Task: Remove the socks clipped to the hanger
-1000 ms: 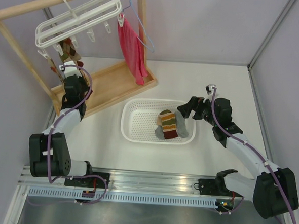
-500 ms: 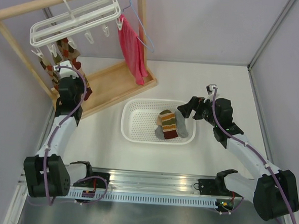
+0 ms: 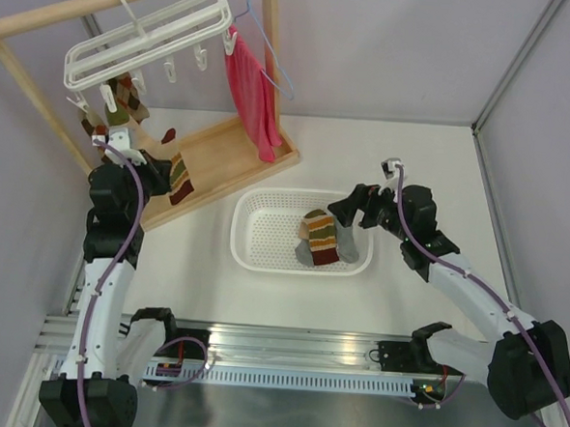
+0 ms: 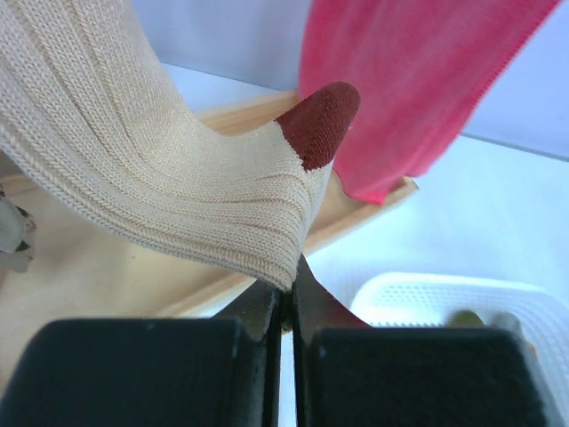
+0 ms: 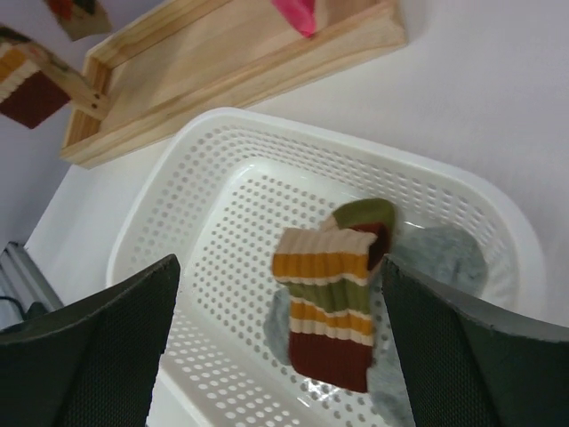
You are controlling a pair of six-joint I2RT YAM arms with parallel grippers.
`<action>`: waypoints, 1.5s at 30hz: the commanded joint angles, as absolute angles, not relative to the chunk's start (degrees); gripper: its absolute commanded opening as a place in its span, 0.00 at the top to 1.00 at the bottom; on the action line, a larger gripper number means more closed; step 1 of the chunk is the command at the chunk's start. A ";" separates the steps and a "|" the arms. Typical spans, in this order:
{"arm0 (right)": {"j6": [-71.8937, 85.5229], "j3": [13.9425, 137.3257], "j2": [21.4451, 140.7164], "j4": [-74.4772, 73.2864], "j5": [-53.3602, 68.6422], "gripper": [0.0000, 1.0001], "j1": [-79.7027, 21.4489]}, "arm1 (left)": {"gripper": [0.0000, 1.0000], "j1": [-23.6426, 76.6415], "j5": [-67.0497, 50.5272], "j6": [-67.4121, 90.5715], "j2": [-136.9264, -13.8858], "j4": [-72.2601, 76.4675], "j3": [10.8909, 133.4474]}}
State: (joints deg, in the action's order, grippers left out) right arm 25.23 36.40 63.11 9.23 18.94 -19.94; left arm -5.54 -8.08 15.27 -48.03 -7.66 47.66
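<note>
Pinches sock [image 4: 178,196] by a thin fold in left gripper [image 4: 286,298]; may slip loose and drop short of basket [image 3: 237,230]; holds right gripper [image 3: 348,210] spread wide, empty.

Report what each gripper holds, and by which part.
Left gripper pinches a sock by a tan ribbed fold near its red tip. Right gripper: open, holding nothing.
</note>
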 commanded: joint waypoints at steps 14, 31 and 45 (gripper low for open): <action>24.53 54.13 80.48 30.40 14.59 0.03 -48.06 | 0.98 -5.71 -28.65 25.31 -45.70 -19.25 54.40; 19.78 66.44 99.92 46.14 13.62 0.03 -55.46 | 0.98 -5.80 -35.86 31.73 -44.56 -20.21 55.72; 20.74 73.12 108.10 47.55 16.08 0.19 -56.78 | 0.98 -5.80 -36.83 31.73 -44.39 -20.21 55.37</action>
